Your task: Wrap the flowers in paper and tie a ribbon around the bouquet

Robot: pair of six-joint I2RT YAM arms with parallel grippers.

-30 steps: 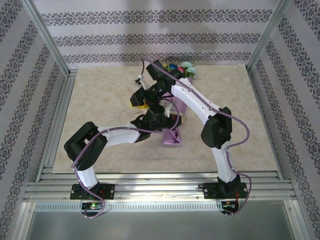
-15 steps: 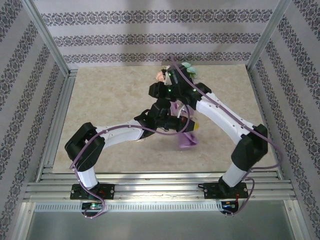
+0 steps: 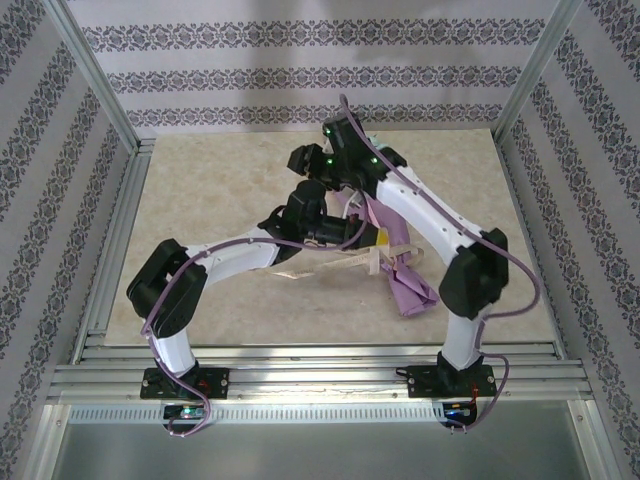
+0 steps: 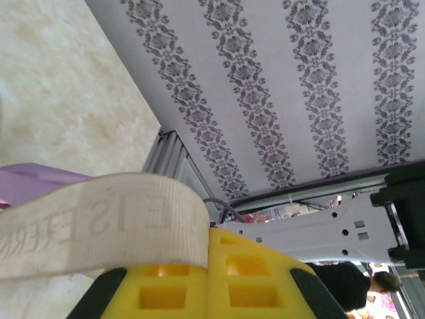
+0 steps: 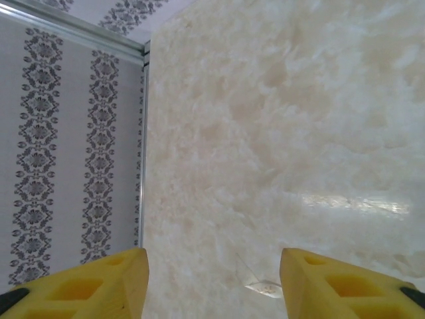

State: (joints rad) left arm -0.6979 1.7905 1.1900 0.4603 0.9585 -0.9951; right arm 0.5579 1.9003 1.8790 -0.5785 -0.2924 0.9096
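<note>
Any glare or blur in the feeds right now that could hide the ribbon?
Right wrist: a bright glare streak on the table, otherwise sharp. Left wrist: the ribbon sits close to the lens, its print slightly soft, the wall behind crisp. Top external: even light, only the near rail washed out.

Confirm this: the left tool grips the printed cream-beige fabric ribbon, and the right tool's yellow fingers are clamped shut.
Wrong on the right tool: the right wrist view shows its yellow fingers apart, bare cream marbled table between them. The left tool does grip the printed cream-beige fabric ribbon.
</note>
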